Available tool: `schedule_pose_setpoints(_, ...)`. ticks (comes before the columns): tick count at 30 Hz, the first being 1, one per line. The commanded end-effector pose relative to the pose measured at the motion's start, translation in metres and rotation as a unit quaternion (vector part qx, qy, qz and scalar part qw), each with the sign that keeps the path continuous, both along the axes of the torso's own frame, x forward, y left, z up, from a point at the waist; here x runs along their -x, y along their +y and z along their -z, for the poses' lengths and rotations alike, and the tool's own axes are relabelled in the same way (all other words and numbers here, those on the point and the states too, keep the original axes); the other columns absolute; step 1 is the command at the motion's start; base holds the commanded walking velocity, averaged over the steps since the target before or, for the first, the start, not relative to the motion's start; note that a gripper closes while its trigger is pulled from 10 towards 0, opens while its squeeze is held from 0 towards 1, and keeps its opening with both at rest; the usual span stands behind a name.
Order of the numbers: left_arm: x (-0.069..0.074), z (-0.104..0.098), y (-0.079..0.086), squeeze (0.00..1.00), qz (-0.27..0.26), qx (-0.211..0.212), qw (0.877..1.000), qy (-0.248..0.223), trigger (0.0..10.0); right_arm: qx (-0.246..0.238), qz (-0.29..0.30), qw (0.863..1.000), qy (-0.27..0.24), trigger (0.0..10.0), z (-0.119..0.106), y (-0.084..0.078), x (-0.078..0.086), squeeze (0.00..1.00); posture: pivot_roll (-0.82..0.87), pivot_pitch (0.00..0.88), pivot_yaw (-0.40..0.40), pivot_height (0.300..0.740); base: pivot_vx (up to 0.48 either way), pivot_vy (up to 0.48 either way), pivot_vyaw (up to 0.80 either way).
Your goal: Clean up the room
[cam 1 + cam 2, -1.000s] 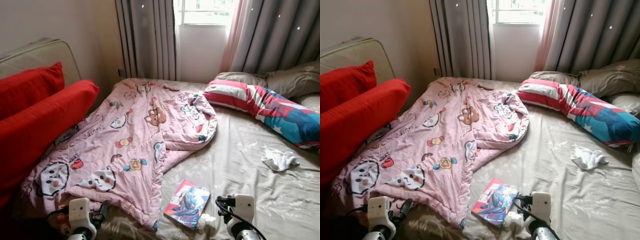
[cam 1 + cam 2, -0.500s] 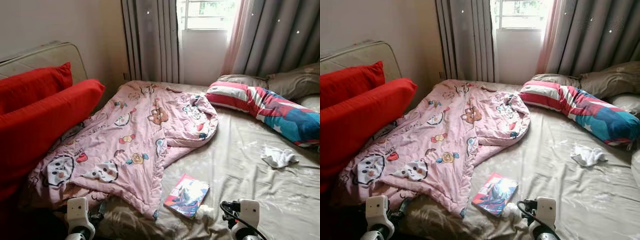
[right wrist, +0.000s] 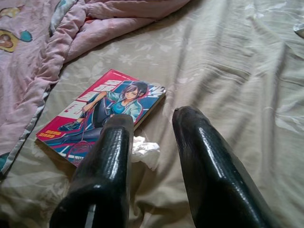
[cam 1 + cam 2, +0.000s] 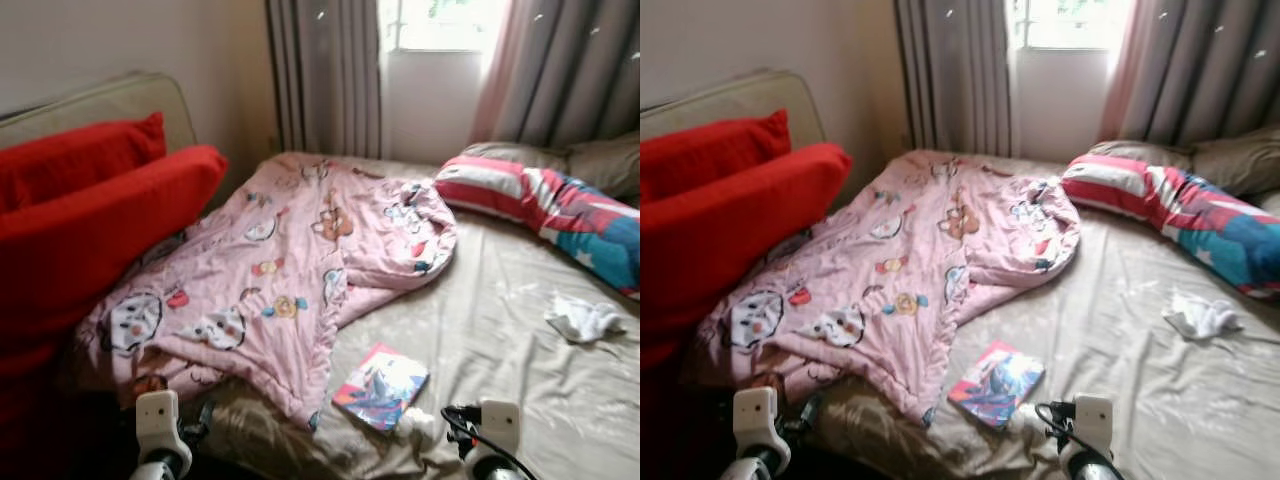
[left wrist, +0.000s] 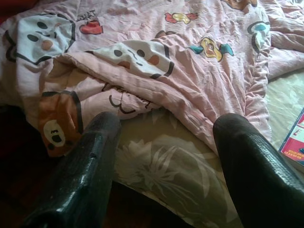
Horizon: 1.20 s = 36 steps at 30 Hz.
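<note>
A pink cartoon quilt [image 4: 300, 260] lies crumpled over the left half of the bed. A comic book [image 4: 381, 386] rests flat on the beige sheet [image 4: 500, 350] near the front edge, with a small white wad of paper [image 3: 145, 149] beside it. A white cloth [image 4: 583, 320] lies at the right. My left gripper [image 5: 169, 121] is open, low at the bed's front edge, facing the quilt's folded corner [image 5: 133, 71]. My right gripper [image 3: 153, 116] is open just short of the book [image 3: 102, 111], with nothing between its fingers.
Two red cushions [image 4: 90, 220] lean against a headboard at the left. A striped bolster [image 4: 560, 205] and grey pillows [image 4: 590, 160] lie at the back right. Grey curtains [image 4: 325, 80] and a window stand behind the bed. Dark floor shows below the bed's front edge.
The whole picture has shifted right and up a little, so the camera has moved. Both arms stay low at the bed's front edge. Nothing on the bed has moved.
</note>
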<state>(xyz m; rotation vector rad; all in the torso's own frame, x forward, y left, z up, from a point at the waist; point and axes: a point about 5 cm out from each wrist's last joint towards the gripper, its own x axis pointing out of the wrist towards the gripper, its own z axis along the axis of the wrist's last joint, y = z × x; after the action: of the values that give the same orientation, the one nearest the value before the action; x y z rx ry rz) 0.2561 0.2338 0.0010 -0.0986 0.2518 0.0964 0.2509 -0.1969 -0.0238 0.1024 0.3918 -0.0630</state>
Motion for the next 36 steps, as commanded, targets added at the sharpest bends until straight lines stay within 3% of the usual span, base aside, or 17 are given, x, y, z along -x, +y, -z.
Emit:
schedule_pose_setpoints(1,-0.0031,-0.0026,0.0020,0.00,0.000,0.000,1.000,0.000,10.0,-0.002,0.000,1.000,0.007,10.0,0.0016,0.0011,0.0007,0.00,-0.02,0.000,0.019,0.666,0.000,0.000,0.00)
schedule_pose_setpoints(36,-0.0101,-0.0088,0.0020,0.00,0.001,-0.007,1.000,-0.009,10.0,0.007,0.006,1.000,0.022,10.0,0.0021,-0.0007,-0.0018,0.00,-0.01,0.000,0.025,0.651,0.000,0.000,0.00)
